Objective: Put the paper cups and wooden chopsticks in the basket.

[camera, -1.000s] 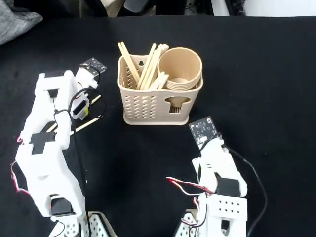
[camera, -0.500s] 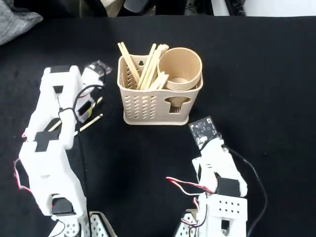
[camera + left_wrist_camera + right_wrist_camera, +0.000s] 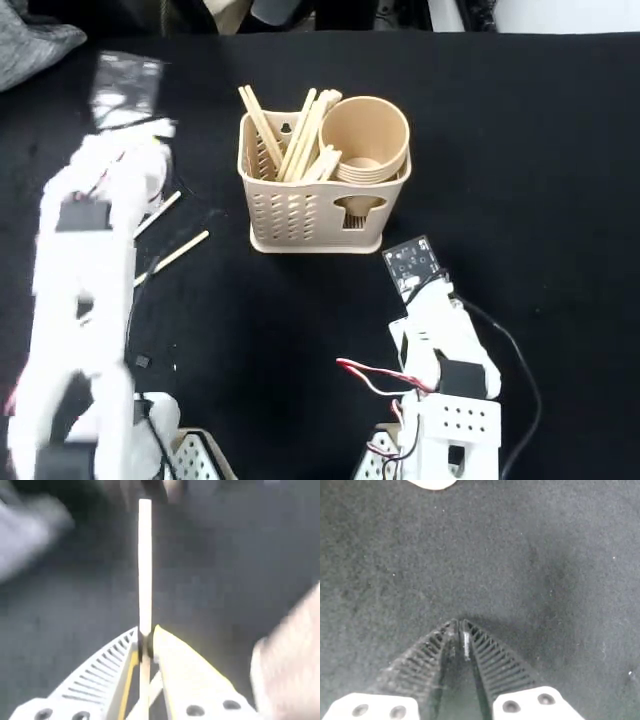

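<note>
In the basket (image 3: 300, 215), paper cups (image 3: 365, 135) and wooden chopsticks (image 3: 303, 135) stood upright. Left of it, two loose chopsticks (image 3: 172, 256) lay on the desk (image 3: 540, 150). Left jaws were clamped on a single chopstick (image 3: 144, 565). Right jaws were closed, empty, over the desk.

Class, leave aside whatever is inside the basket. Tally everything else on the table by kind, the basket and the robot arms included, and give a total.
Chopsticks lying on the table: 2
Chopstick in the left gripper: 1
Basket: 1
Robot arms: 2
Total: 6
</note>
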`<action>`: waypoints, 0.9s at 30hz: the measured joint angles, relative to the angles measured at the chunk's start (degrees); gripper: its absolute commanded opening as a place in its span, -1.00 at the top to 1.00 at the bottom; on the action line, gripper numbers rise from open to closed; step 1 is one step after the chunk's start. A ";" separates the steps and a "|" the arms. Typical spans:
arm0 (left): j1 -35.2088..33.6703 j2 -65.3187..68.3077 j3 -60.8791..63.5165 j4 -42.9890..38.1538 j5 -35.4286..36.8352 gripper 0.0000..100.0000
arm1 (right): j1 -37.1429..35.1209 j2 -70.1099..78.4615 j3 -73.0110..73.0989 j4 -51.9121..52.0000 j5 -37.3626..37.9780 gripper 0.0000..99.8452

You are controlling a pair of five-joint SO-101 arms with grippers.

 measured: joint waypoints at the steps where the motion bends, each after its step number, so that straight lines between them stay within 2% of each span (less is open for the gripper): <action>1: 0.00 -4.40 2.20 -4.22 2.90 0.94 | 0.00 0.00 0.00 0.00 0.00 0.98; 3: 1.14 -12.57 5.98 -11.96 8.53 0.94 | 0.00 0.00 0.00 0.00 0.00 0.98; 6: 6.42 -23.03 10.46 -22.68 14.51 0.94 | 0.00 0.00 0.00 0.00 0.00 0.98; 10: 15.21 -29.71 12.40 -34.20 15.82 0.94 | 0.00 0.00 0.00 0.00 0.00 0.98; 12: 18.02 -30.86 12.57 -37.27 16.18 0.94 | 0.00 0.00 0.00 0.00 0.00 0.98; 16: 22.07 -28.40 14.07 -38.51 16.18 0.94 | 0.00 0.00 0.00 0.00 0.00 0.98; 21: 22.51 -19.52 16.09 -38.68 16.18 0.94 | 0.00 0.00 0.00 0.00 0.00 0.98; 22: 22.51 -17.41 16.35 -38.68 16.18 0.90 | 0.00 0.00 0.00 0.00 0.00 0.98; 25: 22.42 -11.60 16.35 -38.68 16.18 0.60 | 0.00 0.00 0.00 0.00 0.00 0.98; 27: 22.42 -8.97 16.70 -38.24 17.05 0.56 | 0.00 0.00 0.00 0.00 0.00 0.98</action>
